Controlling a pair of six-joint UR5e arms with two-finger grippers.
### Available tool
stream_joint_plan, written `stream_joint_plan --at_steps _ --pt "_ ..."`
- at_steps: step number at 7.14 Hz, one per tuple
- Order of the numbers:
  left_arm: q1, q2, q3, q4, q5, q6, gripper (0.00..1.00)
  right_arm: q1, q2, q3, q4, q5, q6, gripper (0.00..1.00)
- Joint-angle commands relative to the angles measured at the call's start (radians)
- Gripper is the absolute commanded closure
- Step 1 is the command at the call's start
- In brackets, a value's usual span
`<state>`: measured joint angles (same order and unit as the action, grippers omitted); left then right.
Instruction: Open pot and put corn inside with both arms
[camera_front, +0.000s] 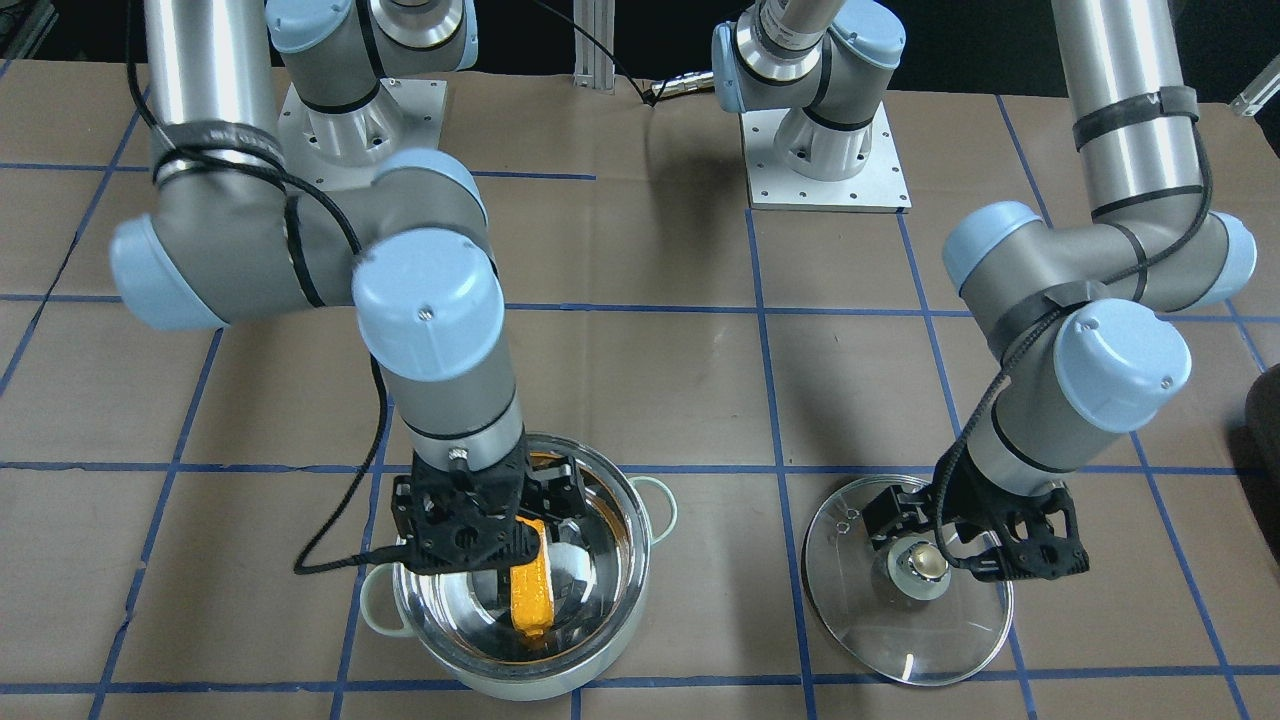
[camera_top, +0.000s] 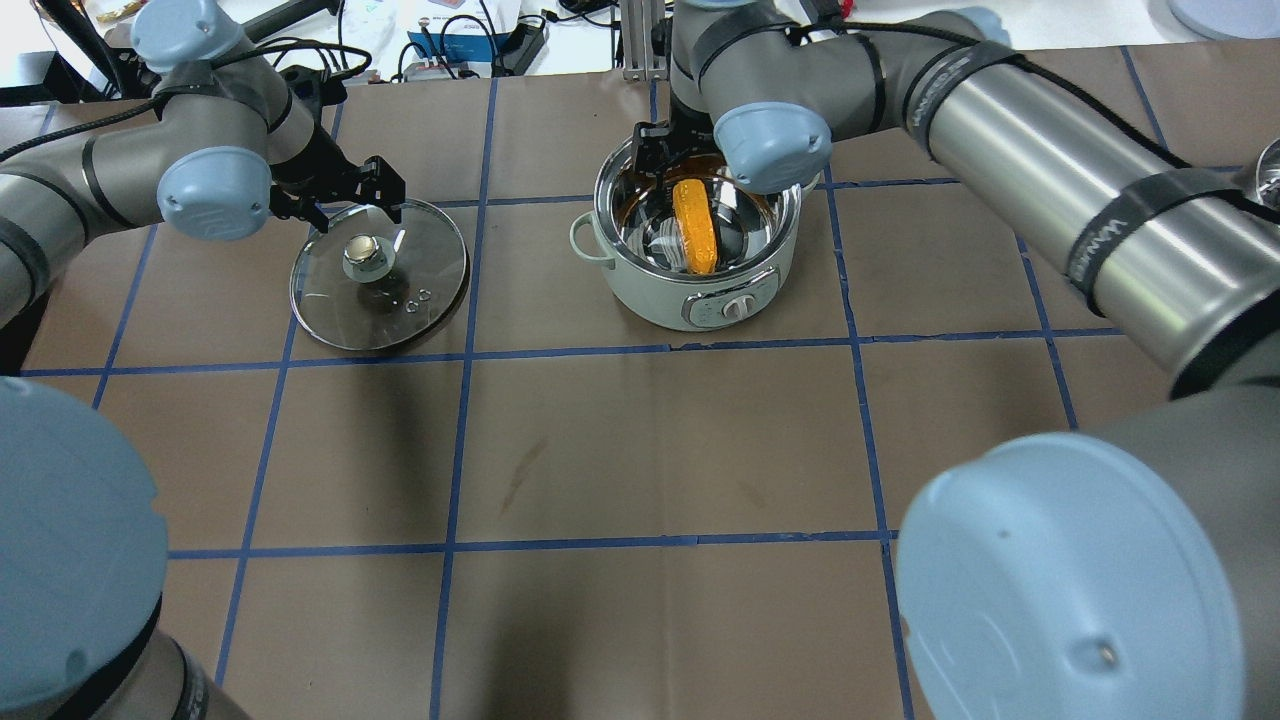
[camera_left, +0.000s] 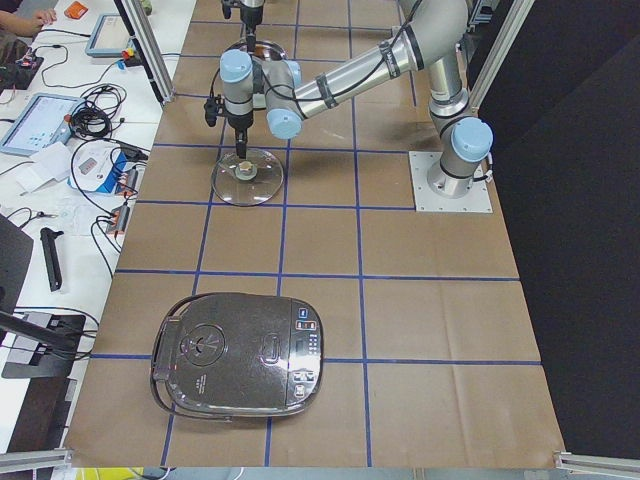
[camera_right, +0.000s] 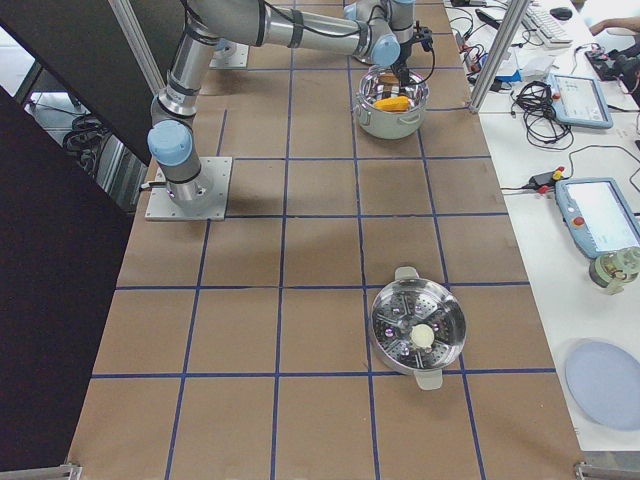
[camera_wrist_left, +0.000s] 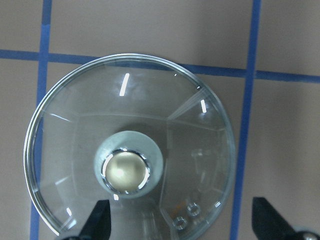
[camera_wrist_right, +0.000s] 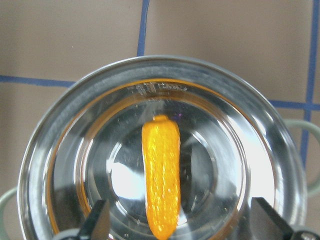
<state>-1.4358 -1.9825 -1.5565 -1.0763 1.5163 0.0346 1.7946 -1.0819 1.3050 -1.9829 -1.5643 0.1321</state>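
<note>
Right claw stands wide open over the pot and holds nothing; both fingertips show at the lower edge of the wrist view, well apart. The corn lies straight below, inside the pot on its shiny floor and apart from either fingertip. Its long axis runs across the line that joins the two fingertips, one tapered end pointing away from the wrist camera. The task's thing is thus already in its place. The coming move is judged to be a plain lift of the right arm clear of the rim, which needs the fingers kept spread so that they do not catch the cob.

Left claw is likewise spread and empty. It hangs above the glass lid, which lies flat on the worktop, well apart from the pot. The knob of the lid sits just ahead of the fingertip line, nearer one finger than the other. No finger touches the lid. The right arm is far nearer the corn.

Count: two arms, two claws, one pot, one corn cob, one lid. Elsewhere on the worktop stand one dark cooker and one perforated steel steamer.
</note>
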Motion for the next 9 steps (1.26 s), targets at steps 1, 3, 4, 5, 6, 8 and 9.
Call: stream_joint_plan --at_steps 1,3,4,5,6,8,9 --pt "-0.093 0.162 0.03 -0.222 0.074 -0.058 0.0 -0.085 -0.206 0.017 0.277 0.07 -0.065 0.01" --pt "-0.106 0.324 0.079 -0.46 0.065 -0.056 0.0 -0.193 -0.394 0.054 0.53 0.075 -0.199 0.03" --pt "-0.106 0.356 0.076 -0.521 0.07 -0.056 0.0 -0.205 -0.465 0.119 0.558 0.072 -0.234 0.03" --pt "-0.106 0.358 0.073 -0.531 0.059 -0.058 0.0 -0.195 -0.49 0.179 0.549 0.035 -0.191 0.05" --pt "-0.106 0.37 0.079 -0.533 0.041 -0.058 0.0 -0.198 -0.498 0.191 0.532 -0.011 -0.124 0.05" --pt "-0.104 0.381 0.072 -0.533 0.036 -0.055 0.0 -0.195 -0.5 0.192 0.53 -0.01 -0.121 0.05" --pt "-0.104 0.386 0.064 -0.533 0.036 -0.055 0.0 -0.195 -0.5 0.191 0.53 -0.002 -0.12 0.04"
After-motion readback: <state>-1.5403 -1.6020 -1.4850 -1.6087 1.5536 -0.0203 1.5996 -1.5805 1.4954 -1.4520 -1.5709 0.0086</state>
